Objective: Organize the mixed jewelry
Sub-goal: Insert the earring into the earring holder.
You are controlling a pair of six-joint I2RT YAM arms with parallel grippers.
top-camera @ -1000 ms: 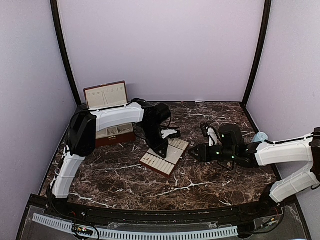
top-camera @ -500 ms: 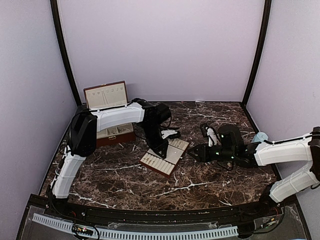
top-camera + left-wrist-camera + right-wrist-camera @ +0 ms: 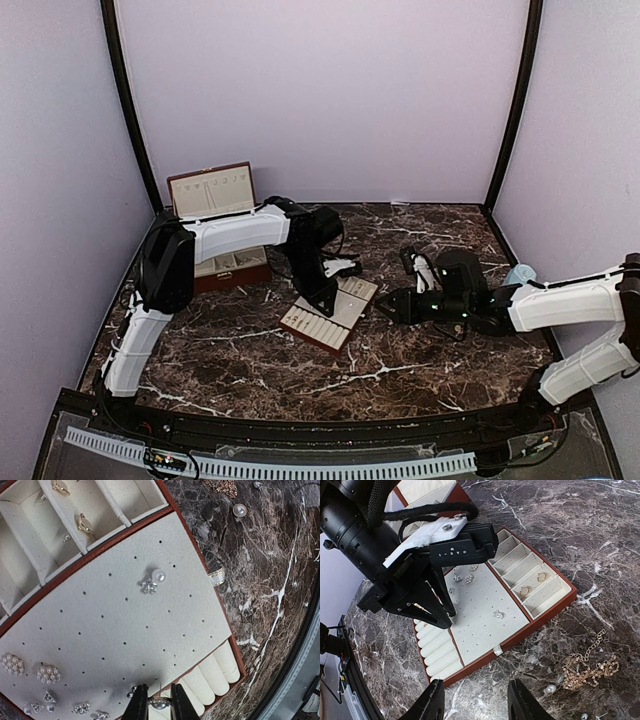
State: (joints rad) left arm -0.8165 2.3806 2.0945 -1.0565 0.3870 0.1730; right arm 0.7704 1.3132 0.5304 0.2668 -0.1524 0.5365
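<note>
- The pearl stud (image 3: 160, 704), clamped between the left gripper (image 3: 158, 699)'s fingers over the tray (image 3: 115, 625)'s pierced panel, could slip or miss its hole, since the hold looks slight.
- It is small, round and glossy white.
- A gold chain (image 3: 587, 672) lies loose beside the tray.
- The right gripper (image 3: 476, 705) hovers near the tray, fingers apart.

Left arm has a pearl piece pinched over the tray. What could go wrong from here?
1. The left gripper holds the pearl piece only at its very tip; it may slip and fall among the ring rolls rather than onto the perforated panel.
2. The seated studs lie close by; lowering could knock them.
3. The open right gripper hovers near the tray; the arms could clash.
</note>
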